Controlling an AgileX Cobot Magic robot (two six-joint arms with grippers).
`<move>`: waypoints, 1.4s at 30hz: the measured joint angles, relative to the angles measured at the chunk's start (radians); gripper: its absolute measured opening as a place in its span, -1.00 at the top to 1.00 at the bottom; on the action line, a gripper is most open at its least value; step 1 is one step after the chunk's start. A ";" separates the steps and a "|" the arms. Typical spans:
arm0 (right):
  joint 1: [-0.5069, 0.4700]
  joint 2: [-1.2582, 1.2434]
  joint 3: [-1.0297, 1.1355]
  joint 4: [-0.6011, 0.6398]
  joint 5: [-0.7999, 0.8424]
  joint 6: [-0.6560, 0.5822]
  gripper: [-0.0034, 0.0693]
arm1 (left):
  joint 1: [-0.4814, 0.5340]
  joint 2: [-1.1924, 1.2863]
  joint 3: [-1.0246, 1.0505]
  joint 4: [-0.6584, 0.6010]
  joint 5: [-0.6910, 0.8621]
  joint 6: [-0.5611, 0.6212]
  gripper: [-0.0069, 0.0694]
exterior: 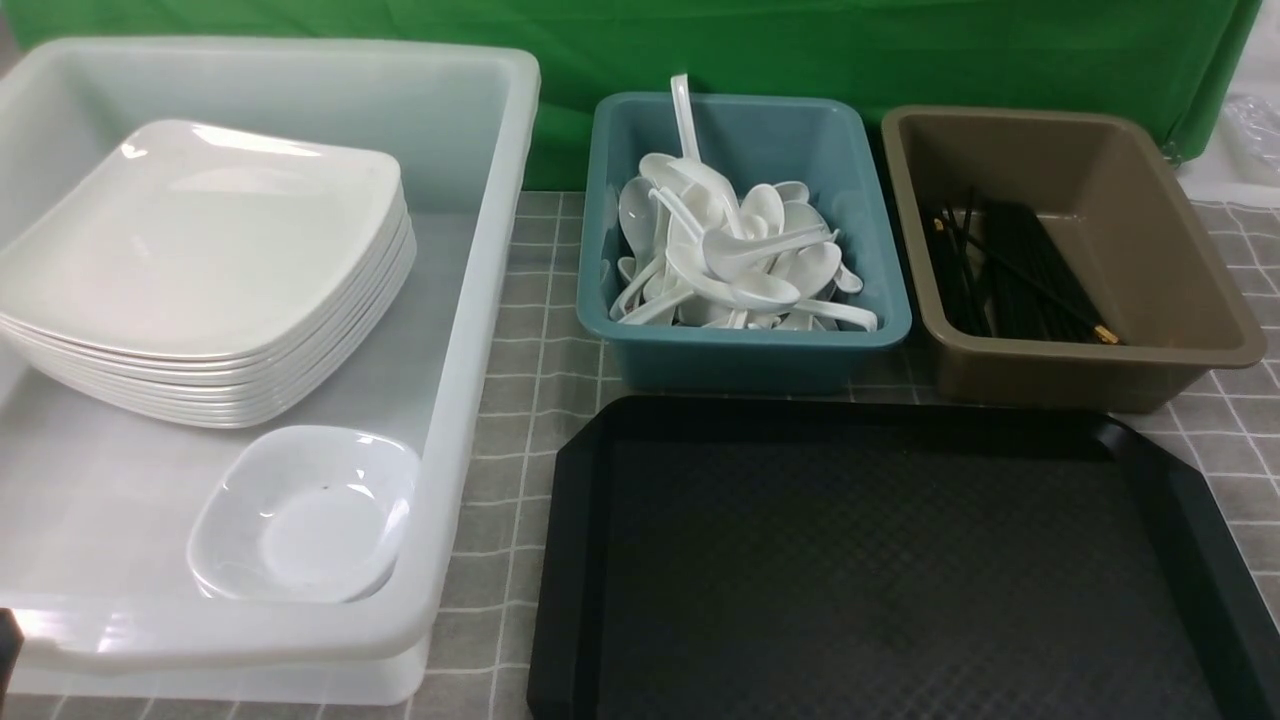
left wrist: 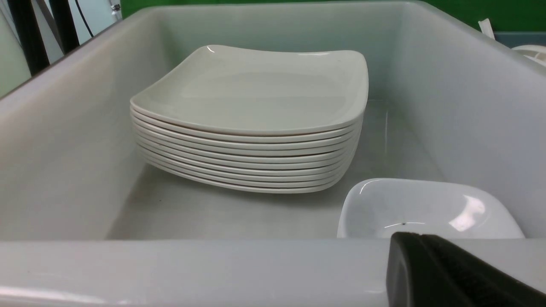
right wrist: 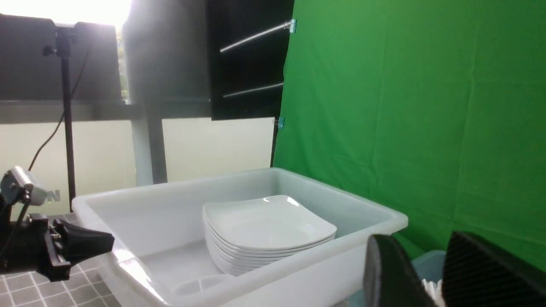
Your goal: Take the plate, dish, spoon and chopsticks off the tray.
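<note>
The black tray (exterior: pixel 870 560) lies front right and shows only its own textured surface. A white plate (exterior: pixel 200 230) (left wrist: pixel 256 89) (right wrist: pixel 268 221) tops a stack in the white tub (exterior: pixel 470 330). A small dish (exterior: pixel 305 515) (left wrist: pixel 426 209) sits in the tub's near corner. White spoons (exterior: pixel 730 260) fill the teal bin (exterior: pixel 880 270), and black chopsticks (exterior: pixel 1010 270) lie in the brown bin (exterior: pixel 1180 260). My left gripper (left wrist: pixel 420 235) (right wrist: pixel 111 242) is shut and empty, just outside the tub's near wall. My right gripper (right wrist: pixel 420 238) is open high up, short of the teal bin, holding nothing.
The three bins stand in a row along the back, on a grey checked cloth (exterior: pixel 520 420), with a green backdrop (exterior: pixel 900 50) behind them. The tub's near wall (left wrist: pixel 192 268) rises right in front of my left gripper. A light stand (right wrist: pixel 66 106) is off to the side.
</note>
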 joint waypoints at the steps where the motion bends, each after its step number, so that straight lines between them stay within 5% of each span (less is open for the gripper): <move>1: -0.013 0.000 0.010 0.000 0.000 0.000 0.26 | 0.000 0.000 0.000 0.000 0.000 0.000 0.81; 5: -0.173 0.000 0.072 0.001 -0.001 0.000 0.26 | 0.000 0.000 0.000 0.000 0.001 0.002 0.81; 11: -0.575 -0.014 0.279 0.002 -0.003 -0.004 0.26 | 0.000 0.000 0.000 0.000 0.001 0.002 0.81; 16: -0.759 -0.138 0.504 0.002 0.021 -0.012 0.25 | 0.000 0.000 0.000 0.000 0.001 0.009 0.81; 20: -0.807 -0.210 0.530 0.002 0.144 -0.017 0.25 | 0.000 0.000 0.000 0.000 0.003 0.011 0.81; 42: -0.822 -0.216 0.530 0.002 0.157 -0.008 0.25 | 0.000 -0.001 0.000 0.000 0.001 0.018 0.81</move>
